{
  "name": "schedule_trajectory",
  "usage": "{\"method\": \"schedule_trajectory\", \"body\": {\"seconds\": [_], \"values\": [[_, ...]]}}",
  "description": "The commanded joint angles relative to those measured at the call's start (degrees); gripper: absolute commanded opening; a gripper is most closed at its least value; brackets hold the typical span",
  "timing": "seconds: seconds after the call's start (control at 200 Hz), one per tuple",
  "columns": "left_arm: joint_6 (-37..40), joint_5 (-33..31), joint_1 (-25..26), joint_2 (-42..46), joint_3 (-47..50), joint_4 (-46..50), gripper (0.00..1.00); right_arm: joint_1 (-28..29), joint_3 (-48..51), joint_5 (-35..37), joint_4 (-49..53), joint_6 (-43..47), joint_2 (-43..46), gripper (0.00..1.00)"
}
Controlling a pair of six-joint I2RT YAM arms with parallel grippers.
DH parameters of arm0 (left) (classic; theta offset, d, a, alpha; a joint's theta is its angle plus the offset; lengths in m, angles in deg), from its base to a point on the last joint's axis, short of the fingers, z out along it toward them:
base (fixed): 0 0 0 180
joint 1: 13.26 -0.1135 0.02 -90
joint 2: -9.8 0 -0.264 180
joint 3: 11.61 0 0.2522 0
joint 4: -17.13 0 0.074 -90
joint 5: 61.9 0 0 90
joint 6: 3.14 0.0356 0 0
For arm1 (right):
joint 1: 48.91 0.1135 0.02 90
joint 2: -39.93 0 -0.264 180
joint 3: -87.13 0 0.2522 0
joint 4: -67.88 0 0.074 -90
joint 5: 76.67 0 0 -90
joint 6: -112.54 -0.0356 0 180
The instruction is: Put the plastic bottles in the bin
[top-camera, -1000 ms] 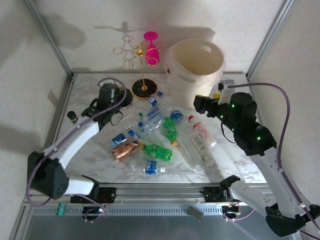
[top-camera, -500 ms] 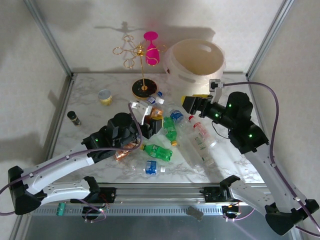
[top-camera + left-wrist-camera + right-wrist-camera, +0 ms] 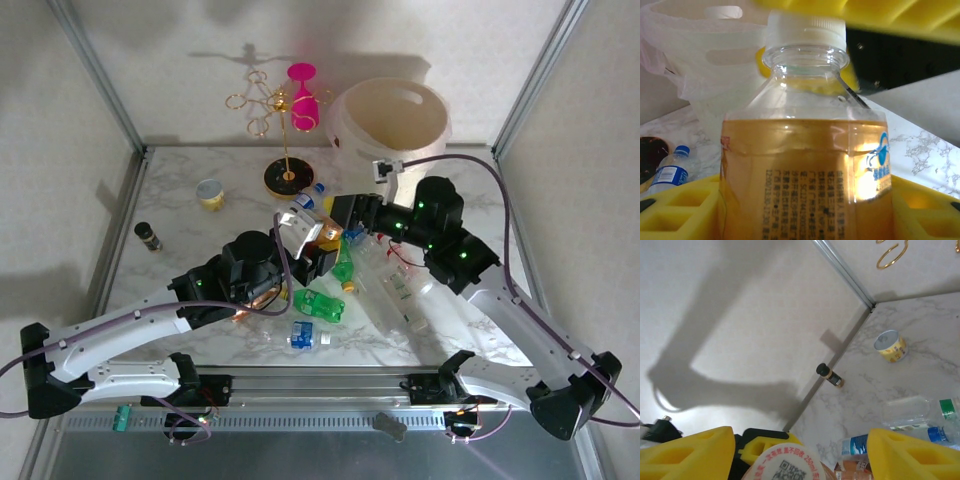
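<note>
We see the left gripper (image 3: 800,210) clamped on an amber bottle (image 3: 805,170), its ribbed yellow fingers (image 3: 680,210) pressing the smooth clear plastic from both sides. The bottle stands upright over the middle of the marble-patterned table (image 3: 185,225), well short of the bin (image 3: 380,160). It has a rounded shoulder, a ridged white cap (image 3: 805,30) and a glossy label printed with small text.

The right gripper (image 3: 801,452) reaches in sideways from the right at that cap. Its blocky yellow fingers (image 3: 690,455) are spread wide on either side of the round cap top, which carries a printed code, and they do not touch it.

The bin, a big round cream bucket of cloudy translucent plastic with an oval handle slot near its rim, stands at the table's far right.

Below the two grippers the other plastic bottles lie tumbled on their sides. Among them are a green one (image 3: 318,303), a clear one with a blue label (image 3: 300,337) and a long clear one (image 3: 405,295).

At the far left sit a squat yellow-and-white tub (image 3: 209,193) and a tiny dark vial (image 3: 148,236). A thin gold wire rack (image 3: 283,120) on a round dark base holds a bright pink glass (image 3: 303,95) upside down beside the bin.
</note>
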Motion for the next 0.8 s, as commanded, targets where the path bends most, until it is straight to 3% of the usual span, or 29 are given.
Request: {"method": "schedule_trajectory", "body": {"seconds": [0.0,0.21,0.386,0.576,0.771,0.796], "values": [[0.96,-1.17,0.45,-0.32,-2.19,-1.04,0.49,2.94,-0.45,1.87,-2.73,1.04,0.09,0.64],[1.12,-0.92,1.02,-0.84,-2.23,-1.59,0.5,3.75,1.5,4.05,-4.7,0.82,1.59,0.28],[1.97,-1.23,1.9,-1.46,-2.76,-1.03,0.59,3.73,1.9,4.56,-5.13,0.41,1.73,0.08],[-0.37,-6.16,2.08,0.64,-1.57,-2.91,0.92,3.72,1.17,9.15,-3.02,1.4,2.64,0.06],[-2.69,-12.35,2.0,8.97,2.84,-6.35,0.97,1.41,-3.3,19.39,3.7,5.49,2.35,0.04],[-2.86,-13.41,2.0,9.83,3.42,-6.46,0.97,-1.2,-4.08,19.96,4.14,6.04,2.12,0.04]]}}
